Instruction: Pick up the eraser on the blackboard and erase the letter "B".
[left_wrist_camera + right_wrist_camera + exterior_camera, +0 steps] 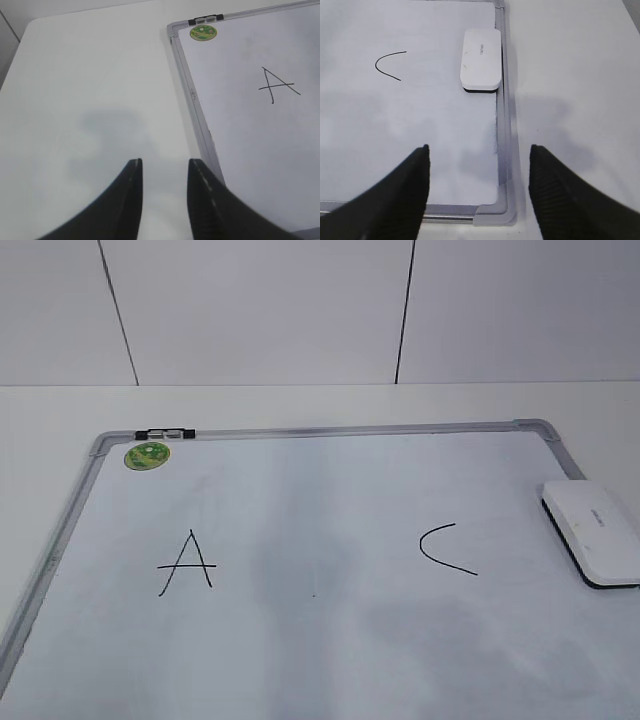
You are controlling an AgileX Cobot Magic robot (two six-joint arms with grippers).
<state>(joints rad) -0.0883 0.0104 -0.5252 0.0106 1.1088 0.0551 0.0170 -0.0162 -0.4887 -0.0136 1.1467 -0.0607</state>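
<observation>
The whiteboard (350,429) lies flat on the table. It carries a black "A" (187,563) at the left and a black "C" (445,548) at the right. No letter "B" shows; only a faint grey smear lies between them. The eraser (595,533) lies felt-down at the board's right edge, and it also shows in the right wrist view (481,59). My right gripper (477,150) is open and empty above the board's near right corner, short of the eraser. My left gripper (165,165) is open and empty over the table beside the board's left frame (197,115).
A round green sticker (148,454) and a black clip (165,433) sit at the board's far left corner. White table surrounds the board. A white panelled wall stands behind. Neither arm shows in the exterior view.
</observation>
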